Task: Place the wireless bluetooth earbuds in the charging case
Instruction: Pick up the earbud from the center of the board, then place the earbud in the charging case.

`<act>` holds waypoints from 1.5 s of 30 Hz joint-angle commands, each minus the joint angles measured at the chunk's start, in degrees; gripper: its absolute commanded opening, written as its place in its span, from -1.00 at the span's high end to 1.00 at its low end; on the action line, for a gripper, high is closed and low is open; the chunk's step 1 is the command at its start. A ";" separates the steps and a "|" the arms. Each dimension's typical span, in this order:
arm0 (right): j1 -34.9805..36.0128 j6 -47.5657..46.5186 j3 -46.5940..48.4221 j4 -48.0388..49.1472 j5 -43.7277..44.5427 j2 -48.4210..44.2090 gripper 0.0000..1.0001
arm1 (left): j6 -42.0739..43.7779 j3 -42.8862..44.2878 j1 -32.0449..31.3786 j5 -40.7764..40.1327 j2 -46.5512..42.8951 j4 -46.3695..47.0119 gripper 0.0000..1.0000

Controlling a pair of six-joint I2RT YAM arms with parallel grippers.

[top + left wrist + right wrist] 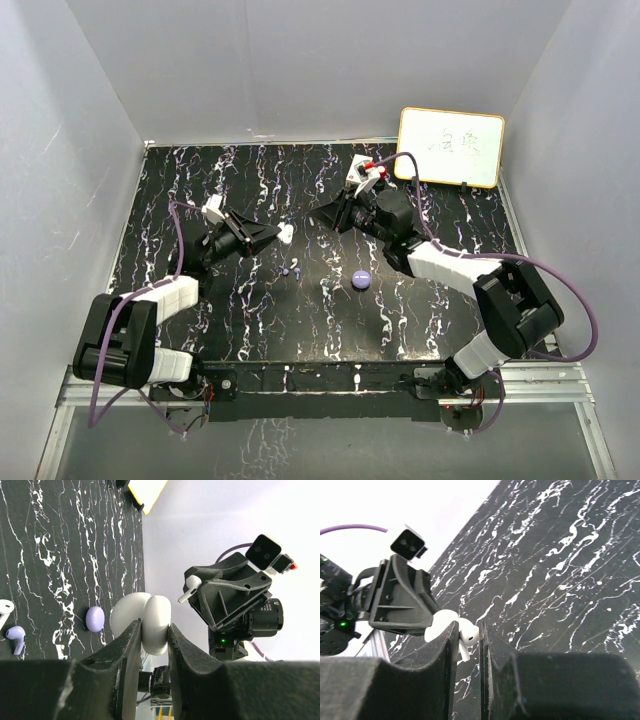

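Left claw (153, 628) holds case (139, 612) above white-walled marbled table (60, 555)

In the left wrist view, the frame edge cuts off a white earbud (4, 611) and the whiteboard (147, 489).

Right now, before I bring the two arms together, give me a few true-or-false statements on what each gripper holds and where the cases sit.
1. The left gripper is clamped on the white rounded charging case. True.
2. The right gripper is empty. False: it pinches a small white earbud.
3. The purple oval case lies on the black marbled table, held by neither arm. True.
4. The white earbud already sits inside the white case. False: in the left wrist view, there is a gap between them.
5. A purple earbud lies loose on the table. True.
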 commanded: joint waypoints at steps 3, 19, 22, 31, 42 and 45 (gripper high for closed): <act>-0.35 4.59 -3.77 19.01 -4.33 -1.16 0.86 | -1.39 1.85 -1.95 -1.97 0.17 3.52 1.00; -0.39 4.88 -12.31 45.92 -4.88 3.63 0.99 | -5.42 3.25 -3.87 -1.84 3.39 8.59 1.00; -0.38 4.07 -14.28 54.40 -5.92 5.91 1.00 | -5.15 3.67 -4.01 -2.10 2.55 7.53 1.00; -0.18 2.97 -17.34 71.44 -3.69 11.06 1.00 | -5.21 3.73 -5.00 -2.87 2.18 6.89 1.00; 0.09 1.48 -15.57 71.49 -4.93 11.13 1.00 | -5.13 4.48 -6.96 -3.76 3.09 6.48 1.00; 0.13 1.16 -15.21 71.50 -4.64 10.90 1.00 | -5.13 4.68 -7.46 -4.04 3.17 6.08 1.00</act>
